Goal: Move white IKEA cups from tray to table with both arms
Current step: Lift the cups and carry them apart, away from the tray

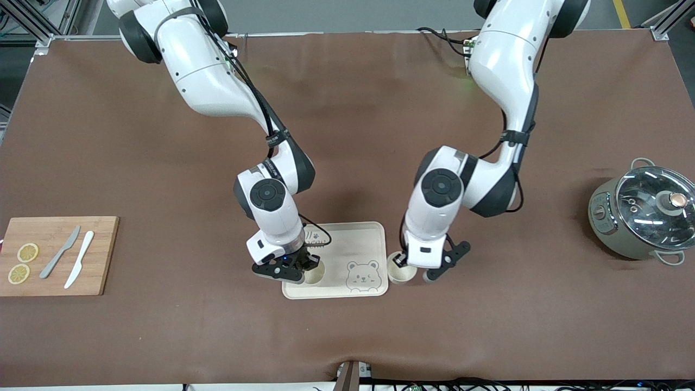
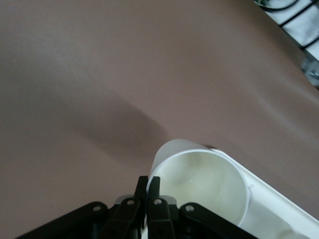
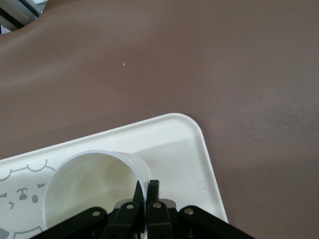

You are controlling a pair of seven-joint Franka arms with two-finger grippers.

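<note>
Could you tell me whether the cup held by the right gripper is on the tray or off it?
On it. The right gripper pinches the cup by its rim, upright, over the tray.

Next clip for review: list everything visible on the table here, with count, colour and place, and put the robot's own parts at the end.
white cups: 2, off-white; one on the tray, the other held in the air beside the tray, toward the left arm's end.
tray: 1, cream with a bear print, mid-table, near the front camera.
pot: 1, grey-green with a glass lid, at the left arm's end.
cutting board: 1, wooden, at the right arm's end.
lemon slices: 2, yellow, on the board.
knives: 2 on the board, one grey, one white.
table: 1, brown.
right gripper: black, shut on the rim of the cup on the tray.
left gripper: black, shut on the rim of the cup beside the tray.
</note>
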